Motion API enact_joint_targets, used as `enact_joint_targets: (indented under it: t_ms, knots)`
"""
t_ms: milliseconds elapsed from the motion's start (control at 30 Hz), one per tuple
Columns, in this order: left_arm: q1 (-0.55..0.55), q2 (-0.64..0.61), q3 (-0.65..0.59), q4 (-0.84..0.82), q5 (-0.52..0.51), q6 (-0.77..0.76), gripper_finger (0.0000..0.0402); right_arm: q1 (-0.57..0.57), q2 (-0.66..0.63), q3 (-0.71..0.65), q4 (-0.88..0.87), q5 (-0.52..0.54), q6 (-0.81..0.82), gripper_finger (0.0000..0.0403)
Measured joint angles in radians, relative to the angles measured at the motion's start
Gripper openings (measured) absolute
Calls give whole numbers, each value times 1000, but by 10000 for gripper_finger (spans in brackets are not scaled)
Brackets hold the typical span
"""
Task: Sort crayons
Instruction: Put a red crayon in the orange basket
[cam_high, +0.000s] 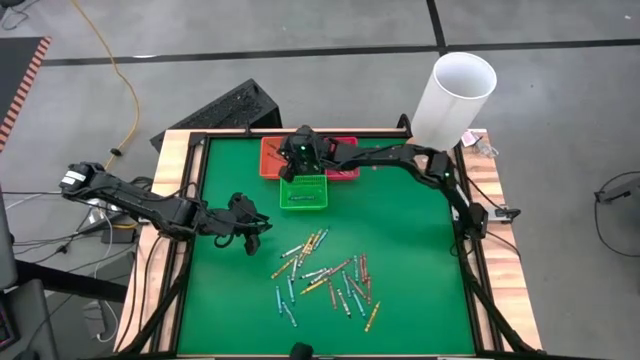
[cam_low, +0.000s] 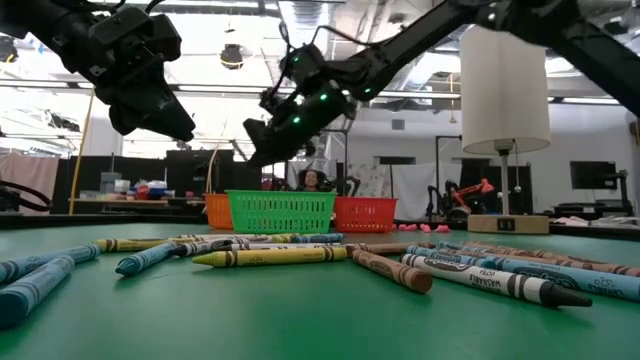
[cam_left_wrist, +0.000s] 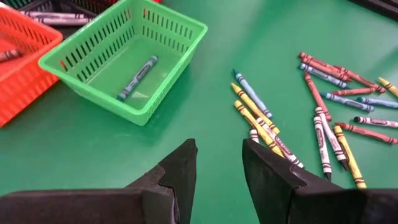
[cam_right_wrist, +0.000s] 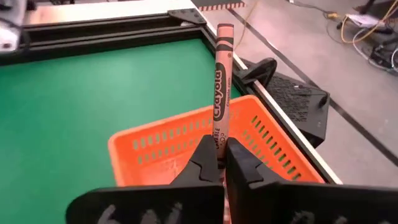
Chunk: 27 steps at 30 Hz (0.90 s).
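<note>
Dark jointed arms — green-lit right wrist (cam_high: 299, 150)

high view looks straight down on the whole desk (cam_high: 400, 250); low view sits at desk height, facing the room. both wrist views look close, and all but the right wrist view share the green basket (cam_high: 303, 192).

Open green mat (cam_high: 400, 240) between the baskets (cam_high: 303, 192) and the crayons (cam_high: 328, 278), left hand (cam_high: 262, 228) beside it.
</note>
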Motion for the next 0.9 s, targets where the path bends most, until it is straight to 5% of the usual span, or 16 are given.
enact_joint_targets:
  t_ms: [500, 767, 900]
  knots:
    - [0, 0, 0, -5, 3, -5, 119, -5, -2, 119, -235, -23, -36, 115]
    - [0, 0, 0, -4, 33, -25, 119, 49, -243, 121, -755, -233, -107, 126]
    - [0, 0, 0, 1, 25, -25, 119, 136, -343, 121, -1075, -240, -60, 123]
